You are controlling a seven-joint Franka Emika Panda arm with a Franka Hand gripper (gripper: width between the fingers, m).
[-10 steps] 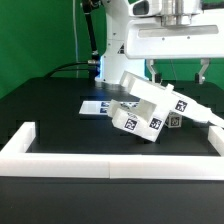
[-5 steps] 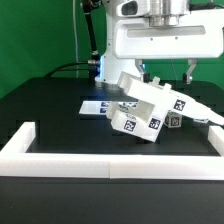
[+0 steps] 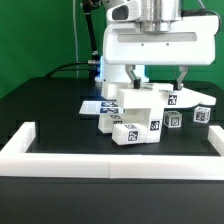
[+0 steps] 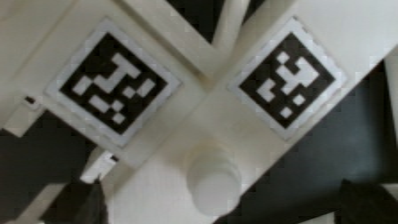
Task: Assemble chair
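Since half a second ago your pincer (image 3: 161, 82) has come down and moved toward the exterior view's left. The chair (image 3: 135, 112) has swung out of its tilt and now sits squarer to the white rail (image 3: 110, 165).

You have the chair on the black bench (image 3: 50, 110), just behind the rail's front run and about midway along it. The pincer hangs over the part of the chair nearest the rail. It stands open, with its two dark fingers (image 3: 184, 76) spread wide, one to each side of the top block. You cannot tell whether either finger touches the plastic.

Beyond the chair, farther from the rail, the marker board (image 3: 90, 104) lies flat, and the chair partly hides it. Toward the rail's end on the exterior view's right, a loose block (image 3: 201, 113) with a tag stands apart from the chair.

In the wrist view you see the chair (image 4: 199, 120) filling the picture. Two black-and-white tags (image 4: 116, 80) sit on white faces that meet at an angle, and everything there is blurred.
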